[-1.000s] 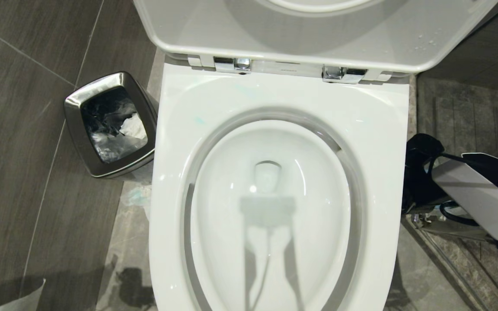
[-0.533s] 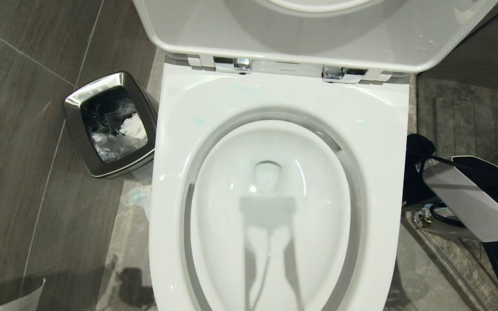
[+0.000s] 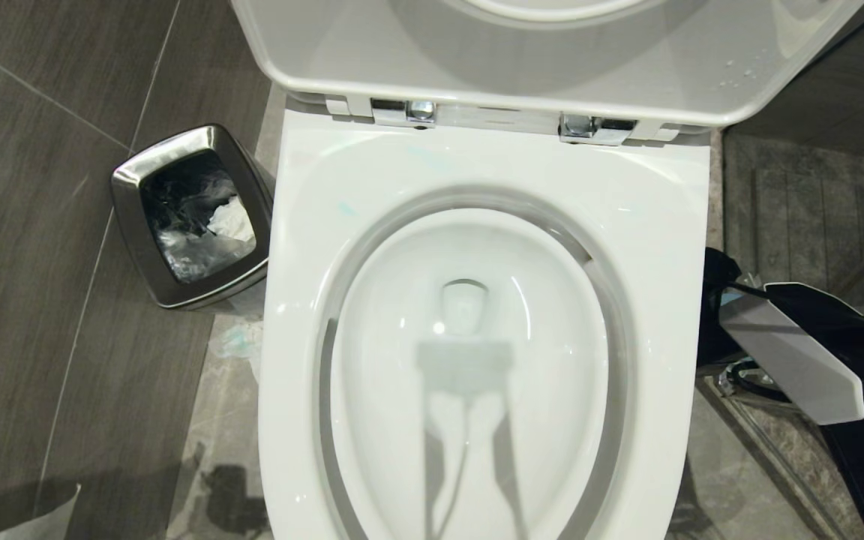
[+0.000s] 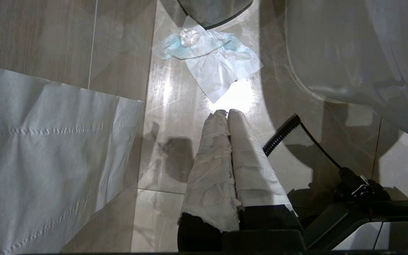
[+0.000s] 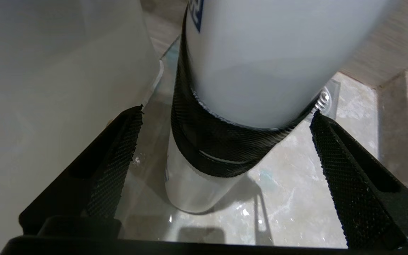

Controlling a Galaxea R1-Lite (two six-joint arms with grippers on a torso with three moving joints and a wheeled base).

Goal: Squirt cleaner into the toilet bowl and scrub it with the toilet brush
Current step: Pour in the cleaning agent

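Reaching for the cleaner bottle
Right gripper (image 5: pixel 221 156) spread around bottle (image 5: pixel 260 63) beside toilet bowl (image 3: pixel 477 360); squirting, scrubbing remain; left gripper (image 4: pixel 227 115) pressed together

The toilet bowl (image 3: pixel 477 360) sits in the middle of the floor (image 3: pixel 27 300), its lid (image 3: pixel 552 60) raised behind it. A waste bin (image 3: pixel 190 216) stands on the floor just to the left of the bowl, with crumpled tissue (image 4: pixel 211 56) lying on the floor in front of the bin and a sheet of paper (image 4: pixel 48 159) farther forward on the left. To the right of the bowl, low beside its rim, is the right arm (image 3: pixel 792 352), and a bottle (image 5: pixel 246 71) stands on the floor between the spread fingers of the right gripper (image 5: pixel 225 156), not touching them.
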